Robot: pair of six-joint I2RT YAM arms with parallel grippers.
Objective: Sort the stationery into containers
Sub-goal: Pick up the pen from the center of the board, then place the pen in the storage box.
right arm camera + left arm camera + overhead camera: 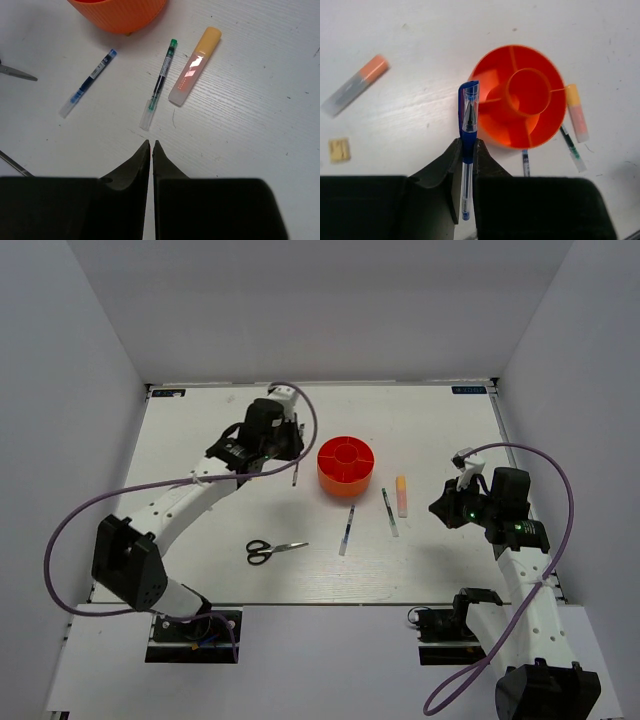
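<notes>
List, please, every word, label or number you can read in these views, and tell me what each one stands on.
No text is legible in any view.
Too small to read: the far-left corner sticker.
Too small to read: the far-right corner sticker.
Blurred by glare: white marks on the highlighter label.
Not legible: a faint imprint on the tan eraser.
</notes>
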